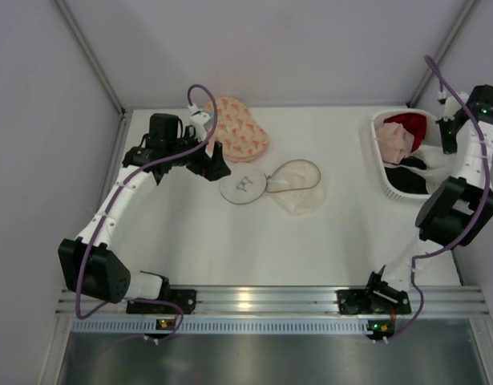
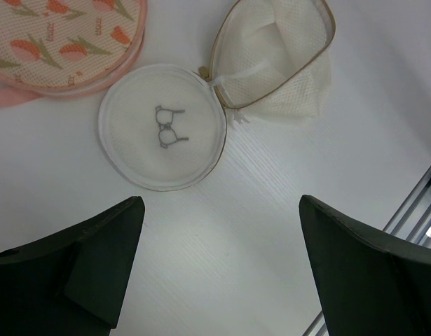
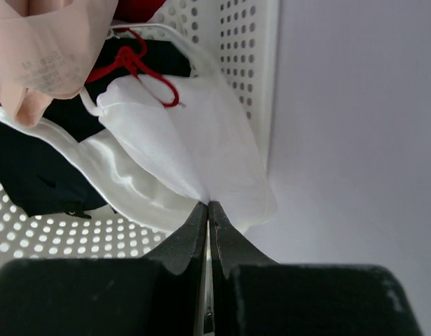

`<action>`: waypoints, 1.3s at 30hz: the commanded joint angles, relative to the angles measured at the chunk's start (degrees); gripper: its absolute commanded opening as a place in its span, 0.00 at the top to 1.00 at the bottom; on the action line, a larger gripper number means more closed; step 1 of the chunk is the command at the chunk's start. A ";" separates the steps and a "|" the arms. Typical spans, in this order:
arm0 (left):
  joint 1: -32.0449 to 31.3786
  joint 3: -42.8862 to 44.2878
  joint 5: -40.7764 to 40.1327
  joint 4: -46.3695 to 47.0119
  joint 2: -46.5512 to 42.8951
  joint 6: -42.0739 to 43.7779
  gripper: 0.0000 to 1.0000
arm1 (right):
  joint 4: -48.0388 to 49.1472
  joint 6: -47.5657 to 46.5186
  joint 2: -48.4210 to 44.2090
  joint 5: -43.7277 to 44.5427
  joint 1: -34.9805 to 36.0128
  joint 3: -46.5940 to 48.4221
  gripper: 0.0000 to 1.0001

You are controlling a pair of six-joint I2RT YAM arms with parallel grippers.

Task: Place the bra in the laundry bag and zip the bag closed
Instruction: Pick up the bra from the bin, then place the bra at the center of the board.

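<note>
Right gripper (image 3: 208,204) was above the basket (image 3: 251,49) at the table's (image 1: 230,257) far right corner. Its jaws were pressed together on a thin fold of the white bra (image 3: 180,140), so the cloth rose to a peak at the tips. This looked like the pick-up step, with only a pinch of fabric to lift by.

The white bra was soft, smooth and slightly glossy, with narrow straps. It lay against the basket's perforated white plastic wall. A red strap (image 3: 141,70) crossed its upper edge, a pink garment (image 3: 47,49) with a printed label was heaped above, and a black garment (image 3: 29,168) lay under it. Judgement: the red strap could drag along on the lift.

Left gripper (image 2: 221,206) hung over the back left part of the table with its fingers spread wide and nothing between them. It was probably waiting there to steady the bag.

The laundry bag (image 2: 278,63) lay mid-table toward the back, well apart from the basket. It was white mesh, rounded and slumped, with a tan zip rim gaping open. Its round lid (image 2: 162,126) was flipped out flat beside it and bore a small grey bra emblem. The mouth faced up, ready for loading.

A floral pouch (image 2: 54,42), peach with a tulip print and padded, touched the lid's far edge.
</note>
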 commanded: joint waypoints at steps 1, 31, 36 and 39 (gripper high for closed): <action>0.18 1.39 0.43 0.62 -1.18 -0.57 0.02 | -2.40 1.52 -7.80 -3.38 -1.89 6.79 1.00; 5.98 3.59 1.04 2.46 -4.16 -13.76 0.02 | -1.73 20.32 -43.38 -59.99 5.90 4.37 1.00; 7.91 2.09 0.26 2.55 -6.27 -12.79 0.02 | 7.42 26.82 -50.52 -55.42 19.18 -10.73 1.00; 9.14 1.39 0.51 2.73 -7.33 -12.79 0.02 | 11.03 27.89 -51.94 -51.74 27.44 -17.07 1.00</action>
